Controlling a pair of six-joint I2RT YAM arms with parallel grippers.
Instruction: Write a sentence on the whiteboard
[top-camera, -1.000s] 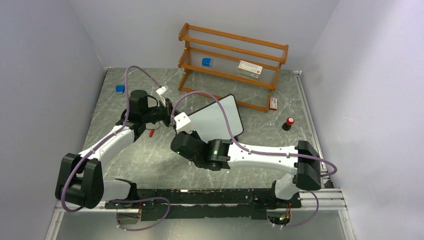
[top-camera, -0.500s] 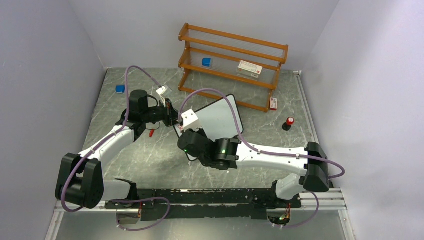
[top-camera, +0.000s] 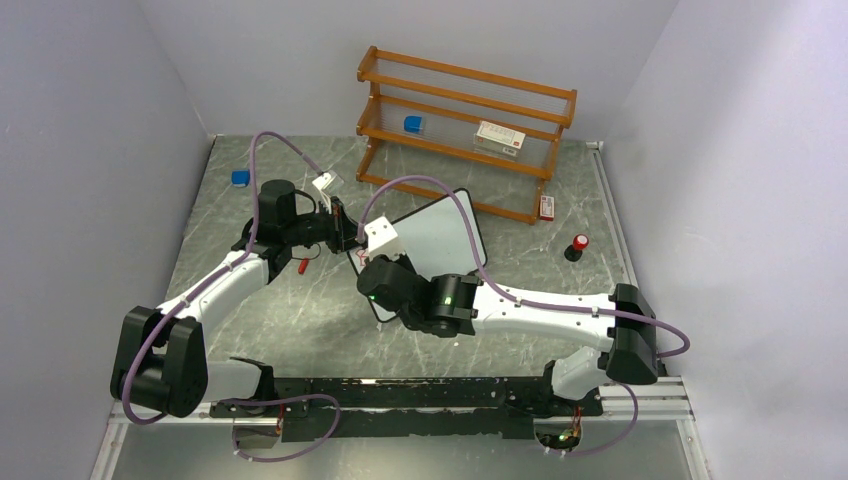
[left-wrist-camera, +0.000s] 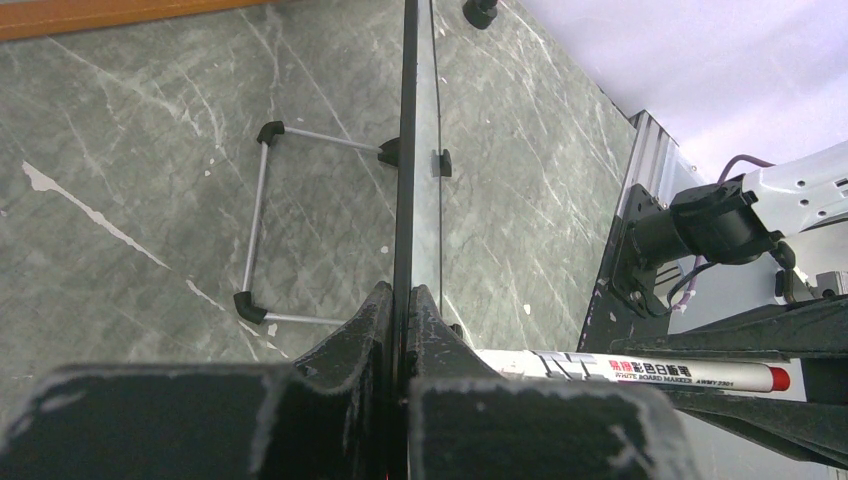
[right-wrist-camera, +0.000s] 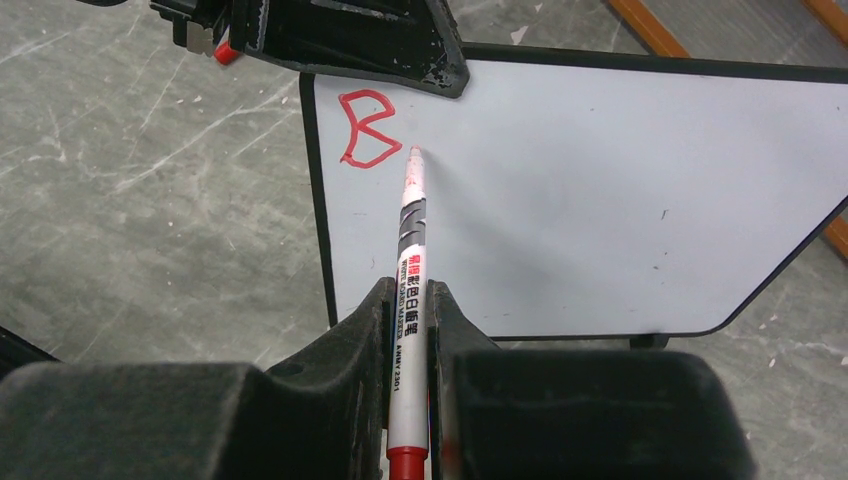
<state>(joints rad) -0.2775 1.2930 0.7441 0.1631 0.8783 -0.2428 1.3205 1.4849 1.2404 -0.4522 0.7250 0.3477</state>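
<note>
Whiteboard (right-wrist-camera: 600, 200), red "B" (right-wrist-camera: 366, 128) beside marker (right-wrist-camera: 410, 260) tip

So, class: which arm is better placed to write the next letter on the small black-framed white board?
Right. The right gripper holds the white, red-ended marker, tip at the black-framed whiteboard beside a red B; the left gripper is clamped on that whiteboard's edge.

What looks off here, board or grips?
Nothing stands out. The left gripper clamps the whiteboard by its edge; the right gripper holds the marker, tip just right of a red B. No damage visible.
</note>
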